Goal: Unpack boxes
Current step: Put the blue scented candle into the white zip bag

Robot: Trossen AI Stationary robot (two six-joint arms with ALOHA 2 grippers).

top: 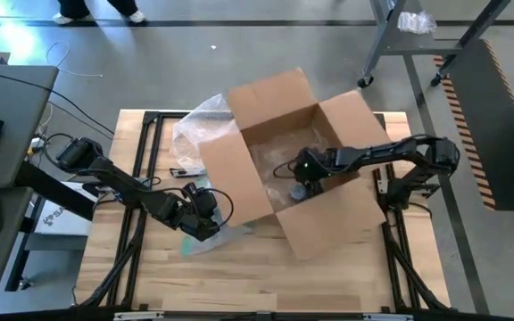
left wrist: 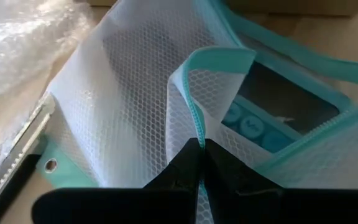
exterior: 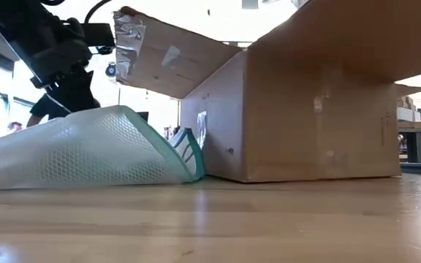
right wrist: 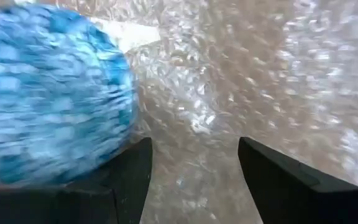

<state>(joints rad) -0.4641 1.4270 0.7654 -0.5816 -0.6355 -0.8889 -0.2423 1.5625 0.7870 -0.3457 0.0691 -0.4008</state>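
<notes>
The brown cardboard box (top: pixel 302 169) stands open in the middle of the table, flaps spread. My right gripper (right wrist: pixel 194 177) reaches down into it, open, over the bubble wrap (right wrist: pixel 260 74) lining the bottom. A mottled blue round thing (right wrist: pixel 48 99) lies just ahead of one finger. Left of the box, my left gripper (left wrist: pixel 199 152) is shut on a white mesh pouch with a teal edge (exterior: pixel 86 157). The pouch lies on the table against the box's near left corner. My left gripper pinches a raised, teal-edged fold of the pouch (left wrist: pixel 194 121) between its two fingers, slanting down from above. The fold stands up under the fingers, while the pouch's lower edge (exterior: pixel 123 183) rests on the table. My right gripper: I cannot tell whether its finger (right wrist: pixel 126 180) touches the blue thing.
A loose sheet of bubble wrap (top: pixel 199 120) lies on the table behind the box's left flap. A box cutter (top: pixel 186 171) lies on the table left of the box, close to the pouch. A desk with a keyboard and mouse stands off the table's left side.
</notes>
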